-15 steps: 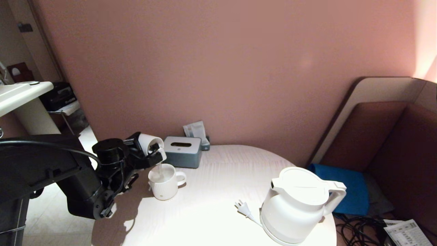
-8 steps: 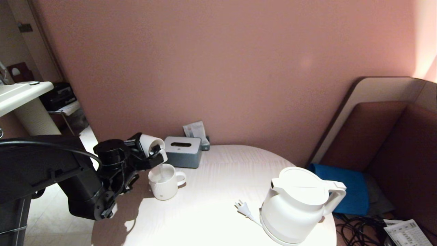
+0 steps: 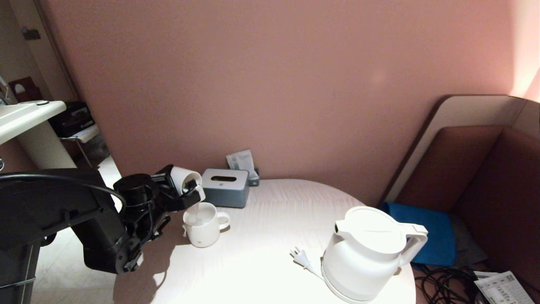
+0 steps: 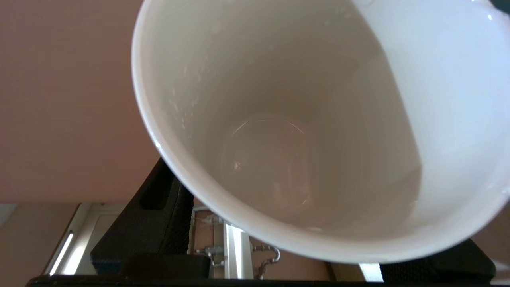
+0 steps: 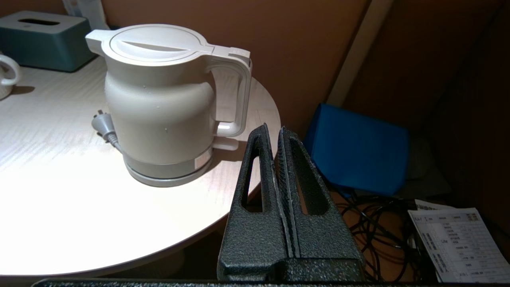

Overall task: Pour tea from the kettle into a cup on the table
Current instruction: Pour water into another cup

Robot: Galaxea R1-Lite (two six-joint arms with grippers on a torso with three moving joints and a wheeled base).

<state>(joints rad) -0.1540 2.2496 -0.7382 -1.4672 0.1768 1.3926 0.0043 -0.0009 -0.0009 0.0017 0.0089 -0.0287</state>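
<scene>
Left gripper (image 3: 190,191): clamped around the cup (image 3: 184,177), tipped on its side above the mug (image 3: 204,224); a thin stream falls from the cup into the mug.
Right gripper (image 5: 279,139): fingers pressed together, empty, beside the table (image 5: 59,191) edge near the kettle (image 5: 163,99).
Kettle: upright on its base, lid on, plug (image 3: 298,255) lying beside it.
Hard to see: cup fills the left wrist view (image 4: 303,131), covering the fingers; liquel level in the mug unclear.
</scene>
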